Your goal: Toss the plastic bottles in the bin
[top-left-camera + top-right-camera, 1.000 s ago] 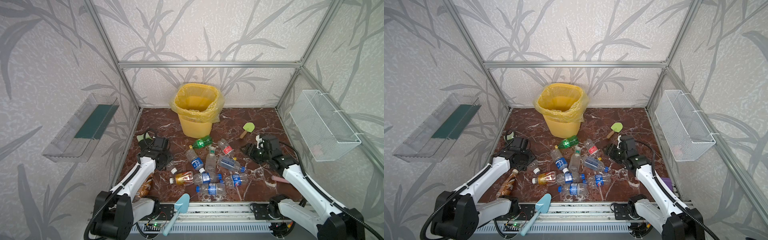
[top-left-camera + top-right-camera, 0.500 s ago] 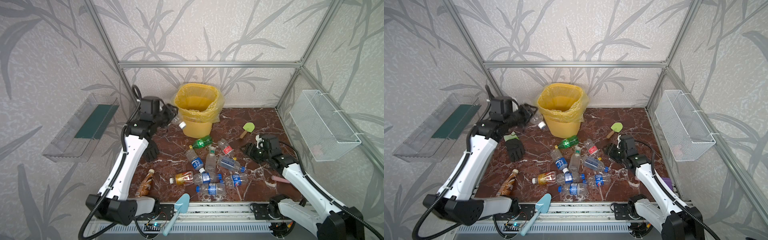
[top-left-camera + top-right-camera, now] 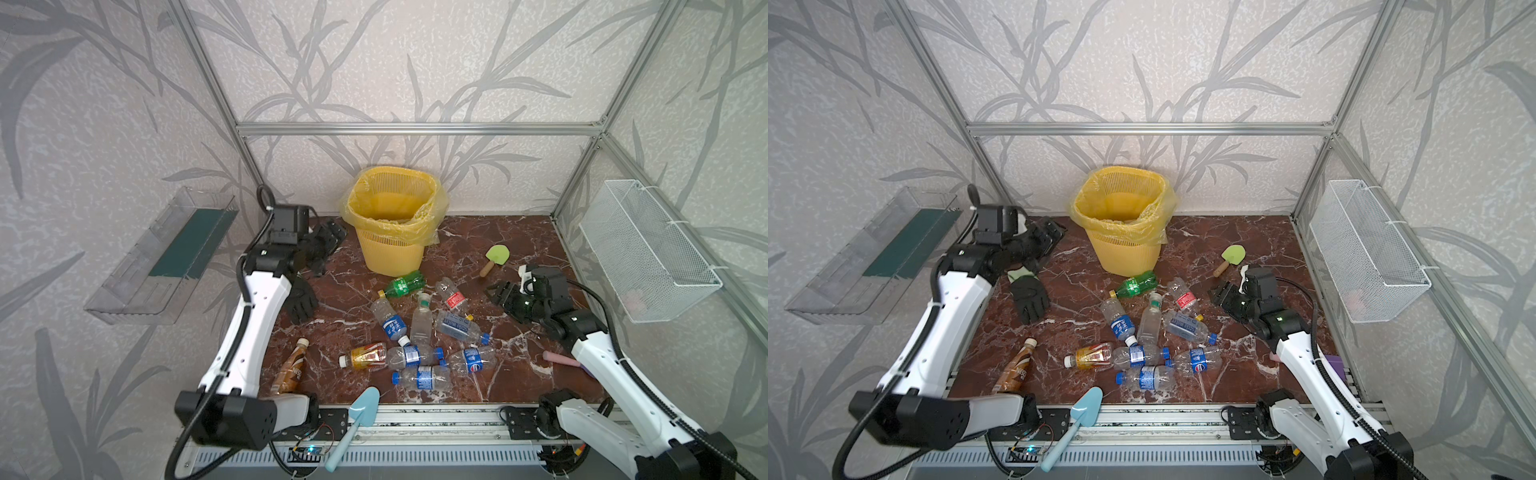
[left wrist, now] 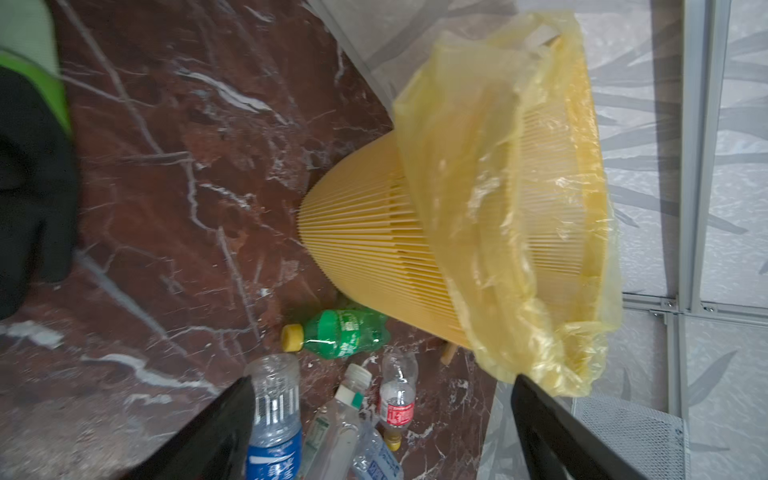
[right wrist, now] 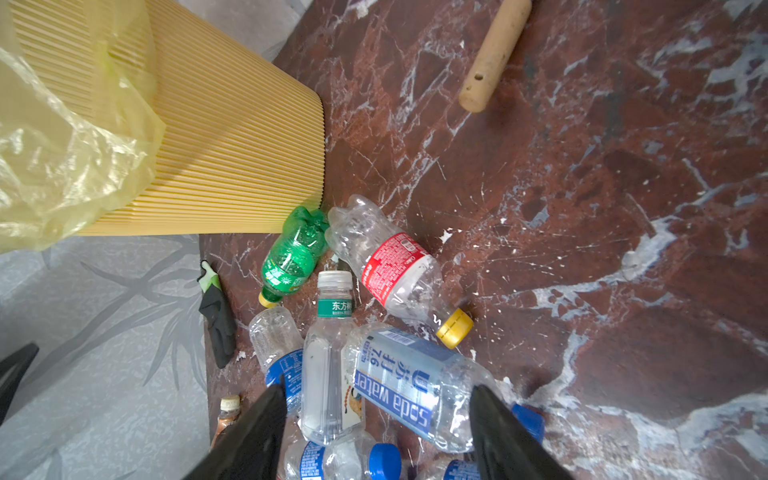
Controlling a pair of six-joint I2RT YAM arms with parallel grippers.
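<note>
Beside bin [image 3: 390,253], left pincer [image 3: 330,241] spread wide, empty; bottles [image 3: 390,324] strewn nearby.

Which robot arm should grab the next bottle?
Right. The right gripper, open, hangs low beside the bottles, close to the soda water bottle. The left gripper, open and empty, is raised beside the bin, farther from them.

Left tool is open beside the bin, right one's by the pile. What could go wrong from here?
1. The left tool sits close to the yellow bag draped over the bin; pulling back could snag it and tip the bin.
2. The soda water bottle in front of the open right tool lies against a tall clear bottle; closing there may pinch both or roll one away.
</note>
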